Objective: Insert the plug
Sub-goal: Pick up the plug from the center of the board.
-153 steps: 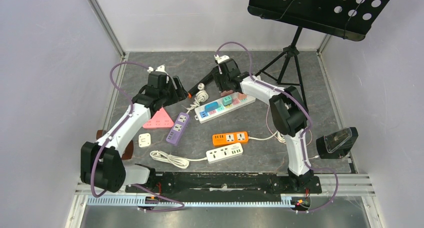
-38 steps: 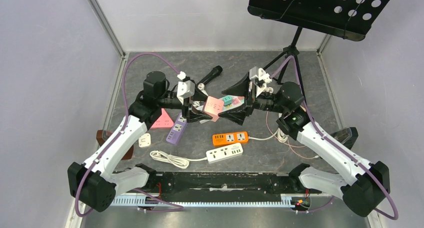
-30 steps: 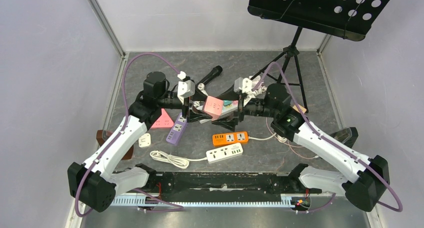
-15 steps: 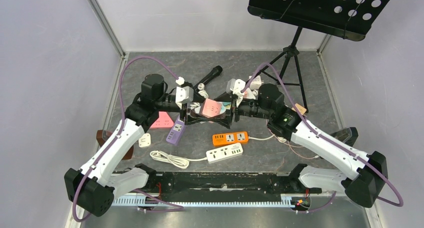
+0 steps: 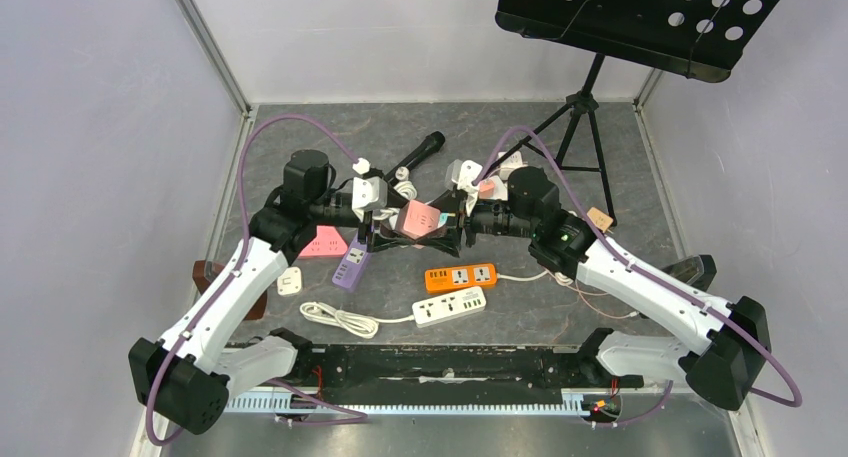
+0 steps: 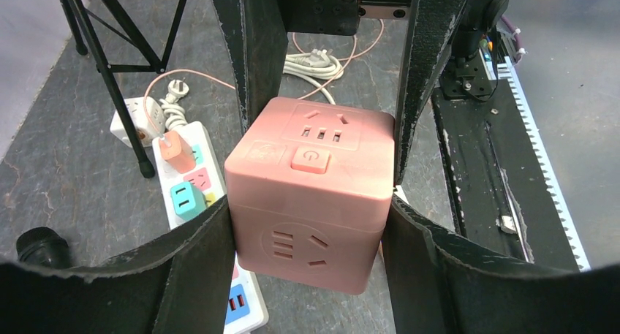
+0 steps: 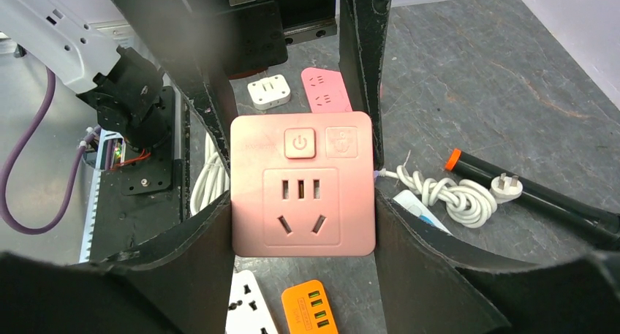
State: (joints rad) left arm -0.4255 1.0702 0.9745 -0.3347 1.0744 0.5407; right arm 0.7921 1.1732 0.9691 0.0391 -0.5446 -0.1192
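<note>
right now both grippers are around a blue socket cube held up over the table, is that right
No: the socket cube is pink, not blue, as the left wrist view shows. The left gripper and right gripper are both around it, held up over the table.

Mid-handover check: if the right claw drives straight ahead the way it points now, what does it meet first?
The pink cube socket, which already sits inside the right claw, its socket face toward that wrist camera. Directly behind it is the left claw holding the cube, so pushing on would likely press into that grip.
</note>
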